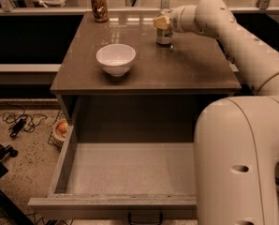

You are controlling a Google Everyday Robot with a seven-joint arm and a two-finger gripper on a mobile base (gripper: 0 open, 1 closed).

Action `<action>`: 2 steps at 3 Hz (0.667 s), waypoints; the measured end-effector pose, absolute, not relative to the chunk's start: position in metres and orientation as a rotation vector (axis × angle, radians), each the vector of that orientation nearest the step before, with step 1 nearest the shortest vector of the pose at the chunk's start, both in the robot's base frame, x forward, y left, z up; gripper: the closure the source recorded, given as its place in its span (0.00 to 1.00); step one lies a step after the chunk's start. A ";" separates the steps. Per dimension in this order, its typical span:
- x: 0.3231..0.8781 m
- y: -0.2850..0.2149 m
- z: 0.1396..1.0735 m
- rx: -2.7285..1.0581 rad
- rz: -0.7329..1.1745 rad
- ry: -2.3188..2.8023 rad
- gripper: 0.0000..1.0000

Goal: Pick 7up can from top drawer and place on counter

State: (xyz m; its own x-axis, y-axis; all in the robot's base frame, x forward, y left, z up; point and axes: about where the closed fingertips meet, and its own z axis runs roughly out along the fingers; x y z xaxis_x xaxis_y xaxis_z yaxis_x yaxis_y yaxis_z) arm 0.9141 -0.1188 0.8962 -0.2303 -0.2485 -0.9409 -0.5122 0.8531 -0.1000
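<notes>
Camera view: poises tool (161, 22) at top of 7up can (165, 35), upright on table (186, 69) at two o'clock from bowl (115, 59), likely for steady placing; cannot tell whether clamped.

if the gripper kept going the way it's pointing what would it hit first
The 7up can: the gripper is at its top, above the counter, pointing left in the picture. Whether they touch is unclear.

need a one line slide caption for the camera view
Gripper at the top of the 7up can standing on the counter, white bowl nearby, top drawer pulled open.
</notes>
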 end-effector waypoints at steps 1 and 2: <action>0.915 -0.116 0.894 -0.578 0.275 1.823 0.14; 0.915 -0.113 0.892 -0.581 0.278 1.825 0.00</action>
